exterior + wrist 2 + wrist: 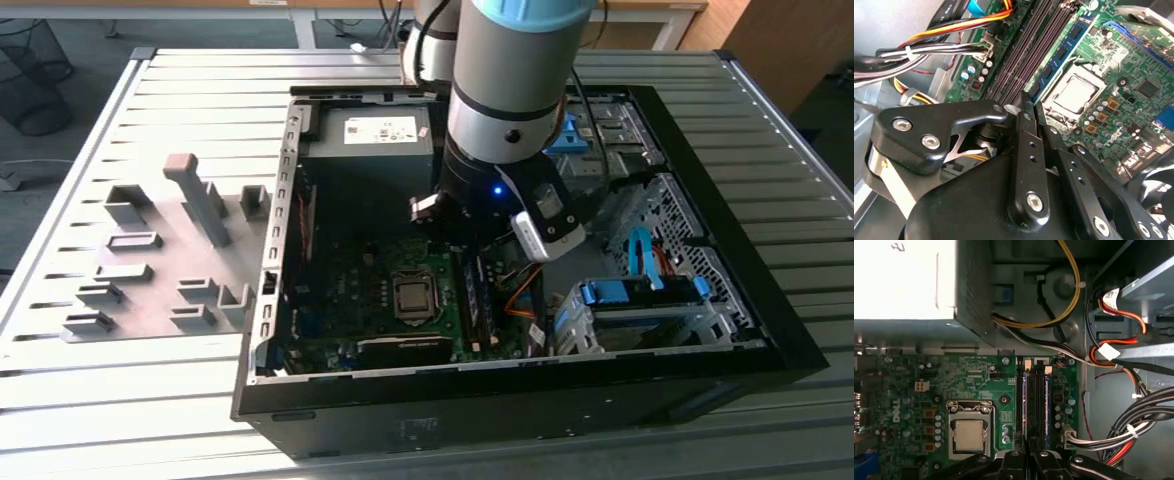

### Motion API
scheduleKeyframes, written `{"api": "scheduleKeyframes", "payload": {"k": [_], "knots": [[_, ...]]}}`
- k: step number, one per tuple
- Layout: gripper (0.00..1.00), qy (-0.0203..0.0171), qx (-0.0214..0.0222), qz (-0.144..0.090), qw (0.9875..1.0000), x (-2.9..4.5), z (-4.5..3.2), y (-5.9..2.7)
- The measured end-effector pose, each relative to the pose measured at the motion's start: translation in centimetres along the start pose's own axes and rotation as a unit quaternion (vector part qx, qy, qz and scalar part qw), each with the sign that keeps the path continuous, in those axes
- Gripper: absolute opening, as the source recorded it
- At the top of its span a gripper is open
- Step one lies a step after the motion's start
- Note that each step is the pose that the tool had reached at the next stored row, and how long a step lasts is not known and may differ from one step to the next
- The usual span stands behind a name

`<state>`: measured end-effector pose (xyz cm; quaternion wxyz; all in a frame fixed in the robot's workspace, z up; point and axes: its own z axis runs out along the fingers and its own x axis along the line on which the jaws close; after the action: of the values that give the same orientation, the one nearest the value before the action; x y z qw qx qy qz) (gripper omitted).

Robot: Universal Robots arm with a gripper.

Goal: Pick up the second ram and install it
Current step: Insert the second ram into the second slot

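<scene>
The second ram (1066, 42) is a dark blue-green stick with black chips. It stands on edge in a long black motherboard socket beside the processor. From above it shows as a thin blue edge (1027, 405) that runs under my fingers. My gripper (1028, 452) sits over the stick's middle, its two black fingers (1024, 120) drawn close together along the stick's sides, shut on it. In the exterior view the gripper (470, 250) reaches down into the open computer case above the sockets. The half of the stick under the gripper is hidden.
The processor (970, 434) lies right beside the sockets. Bundled cables (1134, 430) run close on the other side. The power supply (904, 280) and a blue drive cage (641, 295) hem in the board. A grey tray (147, 260) of blocks lies outside the case, at the exterior view's left.
</scene>
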<state>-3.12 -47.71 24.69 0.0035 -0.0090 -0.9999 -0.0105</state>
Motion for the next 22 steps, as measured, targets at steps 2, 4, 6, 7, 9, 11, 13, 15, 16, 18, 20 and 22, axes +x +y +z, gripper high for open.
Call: {"api": "scheduleKeyframes", "payload": {"k": [2, 4, 6, 7, 9, 11, 13, 15, 16, 18, 20, 22], "knots": [[0.14, -0.0001, -0.0002, 0.003, 1.0000, -0.01, 0.16, -0.14], [0.14, -0.0001, -0.0004, 0.003, 1.0000, -0.01, 0.18, -0.17], [0.14, -0.0001, -0.0004, 0.003, 1.0000, 0.00, 0.18, -0.17], [0.14, -0.0001, -0.0004, 0.003, 1.0000, -0.01, 0.18, -0.17], [0.14, -0.0001, -0.0005, 0.003, 1.0000, -0.03, 0.24, -0.20], [0.14, -0.0001, -0.0008, 0.003, 1.0000, -0.08, 0.51, -0.24], [0.14, -0.0001, -0.0017, 0.004, 1.0000, -0.10, 0.87, -0.25], [0.14, 0.0000, -0.0025, 0.005, 1.0000, -0.12, 1.13, -0.38], [0.14, -0.0001, -0.0034, 0.006, 1.0000, -0.14, 1.29, -0.42], [0.14, -0.0001, -0.0050, 0.007, 1.0000, -0.17, 1.56, -0.48], [0.14, 0.0000, -0.0052, 0.007, 1.0000, -0.16, 1.58, -0.48], [0.14, -0.0001, -0.0053, 0.007, 1.0000, -0.17, 1.61, -0.48]]}}
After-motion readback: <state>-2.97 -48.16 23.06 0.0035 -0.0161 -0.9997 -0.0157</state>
